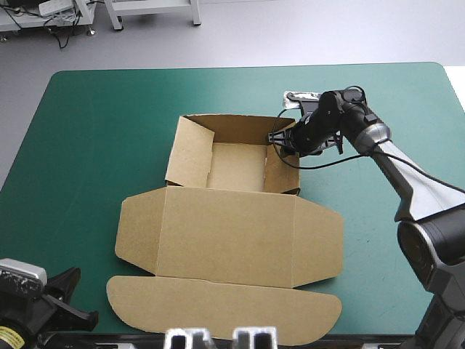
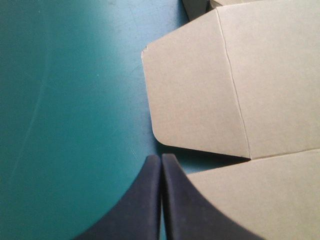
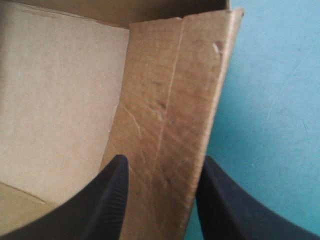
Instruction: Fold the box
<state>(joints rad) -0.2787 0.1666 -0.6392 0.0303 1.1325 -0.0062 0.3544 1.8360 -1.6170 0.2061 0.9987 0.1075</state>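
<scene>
Teal-green cover, smooth and matte, spreads over your table [image 1: 94,145]. The box [image 1: 229,218] lies at its middle, cut from brown board. Its tray [image 1: 236,166] sits toward the far edge with walls raised. The lid [image 1: 225,247] is flat toward the near edge, with round-cornered side flaps and front tongue [image 1: 218,309]. Your right gripper [image 3: 162,162] stands open astride the tray's right wall [image 3: 170,100], one black finger [image 3: 112,200] inside, the other outside. The wall's face shows scuffs and a crease line. Your left gripper [image 2: 161,157] is closed to a point by the near-left corner, over bare cover just beside a rounded flap [image 2: 192,95].
</scene>
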